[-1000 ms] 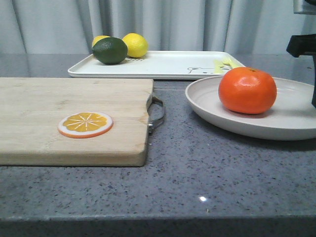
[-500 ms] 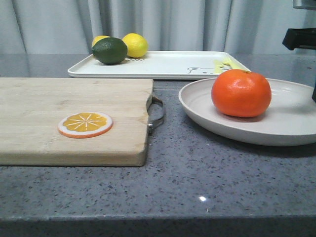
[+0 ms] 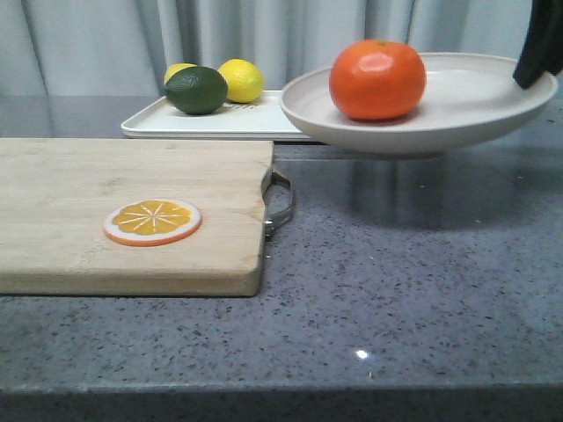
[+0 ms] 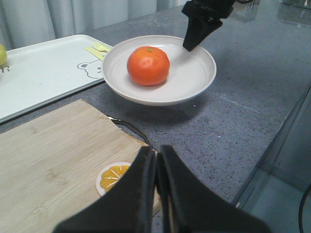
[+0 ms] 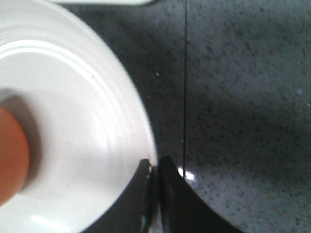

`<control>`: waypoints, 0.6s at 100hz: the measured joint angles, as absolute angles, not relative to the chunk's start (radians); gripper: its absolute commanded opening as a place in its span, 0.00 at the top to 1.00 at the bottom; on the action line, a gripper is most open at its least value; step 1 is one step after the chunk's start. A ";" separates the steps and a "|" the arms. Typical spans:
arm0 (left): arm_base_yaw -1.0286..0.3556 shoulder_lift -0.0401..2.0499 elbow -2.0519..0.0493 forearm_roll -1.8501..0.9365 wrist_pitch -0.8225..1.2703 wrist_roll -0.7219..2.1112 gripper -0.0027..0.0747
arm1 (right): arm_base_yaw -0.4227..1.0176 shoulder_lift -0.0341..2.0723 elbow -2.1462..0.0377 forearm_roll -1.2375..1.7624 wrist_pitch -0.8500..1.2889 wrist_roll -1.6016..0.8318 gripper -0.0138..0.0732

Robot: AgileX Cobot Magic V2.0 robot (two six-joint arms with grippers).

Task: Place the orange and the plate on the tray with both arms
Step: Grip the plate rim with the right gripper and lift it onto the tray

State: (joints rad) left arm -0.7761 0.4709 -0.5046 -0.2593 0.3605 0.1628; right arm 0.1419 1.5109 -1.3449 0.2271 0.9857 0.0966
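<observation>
Grey speckled stone counter [image 3: 396, 299] fills the foreground; pale pleated curtains [image 3: 97, 44] close off the back of the room.

Landmark: wooden board [image 3: 123, 211]. It lies at the near left of the counter, metal handle [image 3: 280, 200] on its right end. An orange slice disc [image 3: 151, 221] lies on the board near its front edge. Left gripper [image 4: 156, 180] hangs over the board's near right corner, just by the slice; fingers pressed together, nothing between them.

Right of the board and beyond its handle, the plate [image 3: 466, 101] is in the air, clear of the counter, its shadow on the stone below. Orange [image 3: 377, 79] sits in the plate, left of centre. Right gripper [image 5: 154, 167] is clamped on the plate rim at the side farthest from the board, one finger inside the rim and one outside.

Behind the board lies the tray [image 3: 220, 123]. Plate overlaps the tray's right part in the front view and hides it. On the tray's left end: a green lime [image 3: 195, 90] with two lemons [image 3: 241, 80] behind it. The bear drawing [image 4: 90, 69] shows only in the left wrist view.

Versus 0.5 s ago: plate and orange were resting on the counter to the right of the board; both now sit higher and nearer the tray. Board, slice, lime and lemons unchanged.
</observation>
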 measured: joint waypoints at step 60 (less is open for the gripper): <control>-0.776 0.471 -0.503 -0.259 0.360 0.163 0.99 | 0.142 1.971 -1.974 0.353 1.106 0.040 0.91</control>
State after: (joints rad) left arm -0.7761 0.4709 -0.5031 -0.2593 0.3605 0.1628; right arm 0.1419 1.9708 -1.9744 0.3532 1.1062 0.0397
